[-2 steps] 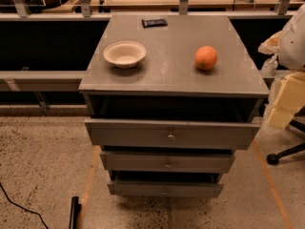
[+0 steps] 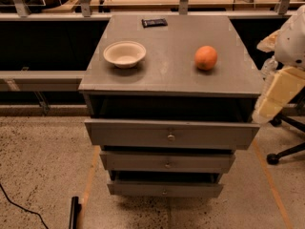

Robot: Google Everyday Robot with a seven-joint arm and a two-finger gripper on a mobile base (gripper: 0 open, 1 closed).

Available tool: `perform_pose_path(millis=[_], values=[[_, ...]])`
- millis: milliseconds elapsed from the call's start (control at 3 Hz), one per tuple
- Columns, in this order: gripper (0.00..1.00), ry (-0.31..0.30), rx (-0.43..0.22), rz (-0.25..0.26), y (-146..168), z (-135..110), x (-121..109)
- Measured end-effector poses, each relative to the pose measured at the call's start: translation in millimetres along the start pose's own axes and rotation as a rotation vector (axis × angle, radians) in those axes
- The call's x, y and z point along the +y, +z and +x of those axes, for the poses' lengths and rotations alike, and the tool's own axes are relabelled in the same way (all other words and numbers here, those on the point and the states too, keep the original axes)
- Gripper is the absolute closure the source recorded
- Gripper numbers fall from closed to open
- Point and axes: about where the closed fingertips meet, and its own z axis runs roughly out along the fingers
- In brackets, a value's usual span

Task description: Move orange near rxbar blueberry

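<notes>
Well, the orange point(image 2: 206, 57) sits on the tabletop point(image 2: 171, 82). The rxbar blueberry point(image 2: 154, 22) lies well behind-left of it. The gripper point(image 2: 279, 97) is right of it and lower, and I cannot tell its jaws' state. A glancing approach could roll the orange off.

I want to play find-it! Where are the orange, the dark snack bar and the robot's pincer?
orange point(image 2: 206, 57), camera view, middle of its skin, on the right of the cabinet top point(image 2: 167, 78).
rxbar blueberry point(image 2: 154, 22), camera view, wrapper's middle, at the back edge.
pincer point(image 2: 269, 106), camera view, its cream tip, beside the cabinet's right edge.
</notes>
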Motion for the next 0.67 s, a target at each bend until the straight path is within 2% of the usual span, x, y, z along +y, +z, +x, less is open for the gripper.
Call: perform_pose_path(millis=[333, 667], values=[[0.00, 0.068, -0.158, 0.033, 31, 2, -55], [0.00, 0.109, -0.332, 0.066, 62, 0, -108]])
